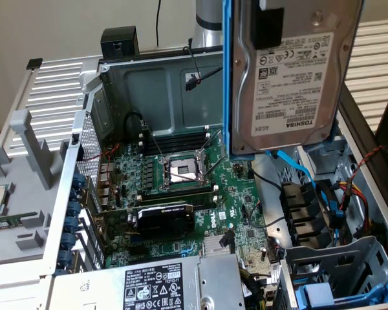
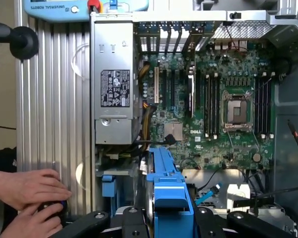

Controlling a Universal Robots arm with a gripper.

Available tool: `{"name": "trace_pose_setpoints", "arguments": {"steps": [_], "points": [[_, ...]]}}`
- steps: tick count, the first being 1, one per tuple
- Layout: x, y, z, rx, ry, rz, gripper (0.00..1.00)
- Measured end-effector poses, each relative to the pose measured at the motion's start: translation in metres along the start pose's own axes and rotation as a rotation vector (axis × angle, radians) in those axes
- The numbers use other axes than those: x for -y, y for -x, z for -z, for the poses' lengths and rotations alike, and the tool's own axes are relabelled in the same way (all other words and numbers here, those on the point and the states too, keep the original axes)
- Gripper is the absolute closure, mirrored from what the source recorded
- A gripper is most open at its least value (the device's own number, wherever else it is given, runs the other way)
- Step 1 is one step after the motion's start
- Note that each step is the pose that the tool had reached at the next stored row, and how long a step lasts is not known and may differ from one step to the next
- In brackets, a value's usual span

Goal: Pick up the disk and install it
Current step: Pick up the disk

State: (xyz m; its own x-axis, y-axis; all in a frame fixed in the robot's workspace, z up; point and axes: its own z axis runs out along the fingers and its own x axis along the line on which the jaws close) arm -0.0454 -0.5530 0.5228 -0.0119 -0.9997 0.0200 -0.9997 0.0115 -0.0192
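The disk [image 1: 291, 84] is a silver-grey hard drive with a white printed label, clipped in a bright blue carrier frame [image 1: 227, 77]. It hangs upright, high above the open computer case at the exterior view's right. My gripper [image 1: 269, 26] is shut on it from above, with one black finger [image 1: 267, 29] lying across the labelled face. In the wrist view the disk's blue carrier [image 2: 170, 191] juts out edge-on between my gripper's [image 2: 171, 218] black links. The drive bays [image 1: 310, 213] lie below the disk.
The open case holds a green motherboard [image 1: 181, 187] with a bare processor socket [image 1: 183, 169], a graphics card [image 1: 163, 218] and a power supply [image 1: 174, 284]. Cables cross the bay area. Another blue-handled carrier [image 1: 323, 294] sits low right. A person's hands [image 2: 30, 191] rest beside the case.
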Motion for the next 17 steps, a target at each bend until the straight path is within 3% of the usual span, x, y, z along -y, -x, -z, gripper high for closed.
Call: {"name": "trace_pose_setpoints", "arguments": {"steps": [4, 11, 17], "points": [[0.0143, -0.009, -0.0005, 0.0, 0.0016, 0.0, 0.63], [0.03, -0.032, -0.0012, 0.0, 0.0037, 0.0, 0.63], [0.045, -0.038, -0.0023, 0.0001, 0.0038, -0.001, 0.63]]}}
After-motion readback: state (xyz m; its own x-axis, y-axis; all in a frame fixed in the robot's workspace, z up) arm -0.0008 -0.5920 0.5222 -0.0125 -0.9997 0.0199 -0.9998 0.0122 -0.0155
